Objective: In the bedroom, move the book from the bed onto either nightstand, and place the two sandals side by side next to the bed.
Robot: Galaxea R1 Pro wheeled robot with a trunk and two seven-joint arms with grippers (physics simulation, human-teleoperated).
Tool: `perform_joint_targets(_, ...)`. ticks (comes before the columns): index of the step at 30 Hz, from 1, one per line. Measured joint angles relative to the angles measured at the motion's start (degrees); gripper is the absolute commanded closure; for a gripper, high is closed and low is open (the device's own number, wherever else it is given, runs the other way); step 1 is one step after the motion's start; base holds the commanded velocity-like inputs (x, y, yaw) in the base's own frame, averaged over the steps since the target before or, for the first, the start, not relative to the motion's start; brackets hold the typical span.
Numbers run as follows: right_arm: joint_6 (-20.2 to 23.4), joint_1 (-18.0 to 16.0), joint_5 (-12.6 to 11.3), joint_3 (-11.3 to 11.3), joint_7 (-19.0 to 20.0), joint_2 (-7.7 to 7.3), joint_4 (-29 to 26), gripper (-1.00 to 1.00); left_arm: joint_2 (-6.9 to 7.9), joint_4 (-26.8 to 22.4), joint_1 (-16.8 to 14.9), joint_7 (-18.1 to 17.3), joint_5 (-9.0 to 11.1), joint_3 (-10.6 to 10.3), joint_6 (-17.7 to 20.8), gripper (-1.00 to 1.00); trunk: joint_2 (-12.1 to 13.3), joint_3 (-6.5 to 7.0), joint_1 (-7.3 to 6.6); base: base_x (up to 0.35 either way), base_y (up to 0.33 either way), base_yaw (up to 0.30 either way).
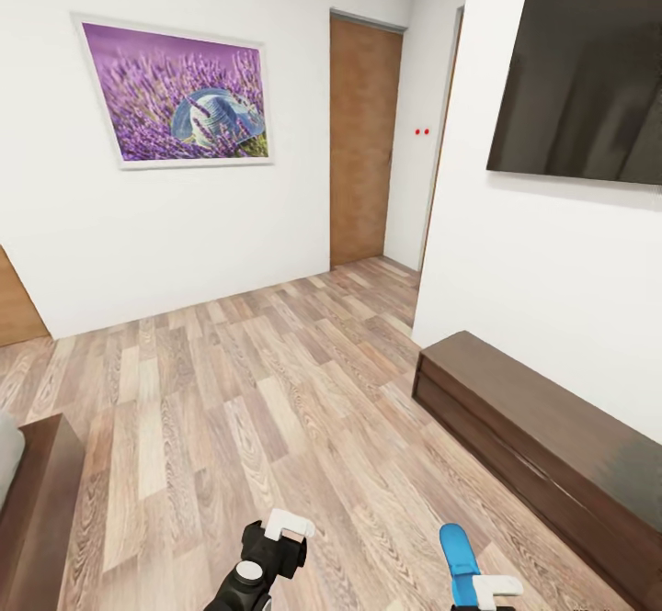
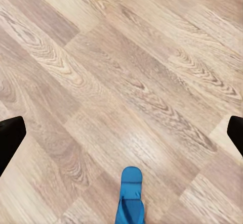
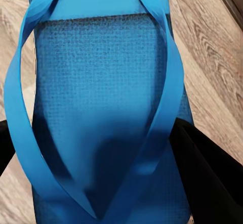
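Fingers of the right gripper [image 1: 487,588] clamp a bright blue flat flip-flop sandal [image 3: 101,107] above the light-brown wood-plank floor [image 1: 276,390]; left gripper [image 1: 280,537] fingers stand apart.

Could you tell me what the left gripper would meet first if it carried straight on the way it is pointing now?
Most likely the bare wood-plank floor. The left gripper looks down at it with fingers wide apart and nothing between. A blue sandal shows at that view's edge, off the line. Depth is unclear.
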Motion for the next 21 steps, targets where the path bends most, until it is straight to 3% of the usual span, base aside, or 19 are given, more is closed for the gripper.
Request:
perform_joint_targets(15, -0.01, 0.00, -0.01, -0.03, 0.00, 0.02, 0.00, 1.00, 0.00, -0.04, 0.00, 0.03, 0.07, 0.01, 0.01, -1.00, 0.00, 0.00, 0.00, 0.000, 0.050, -0.011)
perform_joint_targets(21, 0.00, 0.00, 0.03, -0.03, -0.01, 0.05, -0.01, 1.00, 0.00, 0.00, 0.00, 0.01, 0.08, 0.00, 0.00, -1.00, 0.00, 0.00, 0.00, 0.000, 0.013, -0.136)
